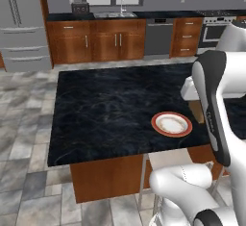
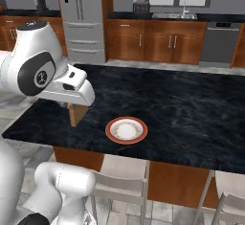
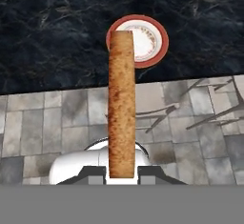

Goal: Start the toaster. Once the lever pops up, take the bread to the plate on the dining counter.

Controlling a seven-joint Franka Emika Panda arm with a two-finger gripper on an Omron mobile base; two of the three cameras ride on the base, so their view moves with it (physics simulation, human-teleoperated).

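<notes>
You are in the carrying step: the toasting looks finished, and the bread [image 3: 121, 104] is clamped edge-on between the closed jaws of the gripper [image 3: 122, 173], a tall golden-brown slice standing up from the fingertips in the hand view. The arm holds it near the edge of the dining counter [image 2: 191, 109], with the slice to the left of the plate [image 2: 126, 129] in the right base view. The plate, white with an orange-red rim, sits bare near the counter's near edge. Next, you would likely carry the slice over the plate, lower it, then release.
</notes>
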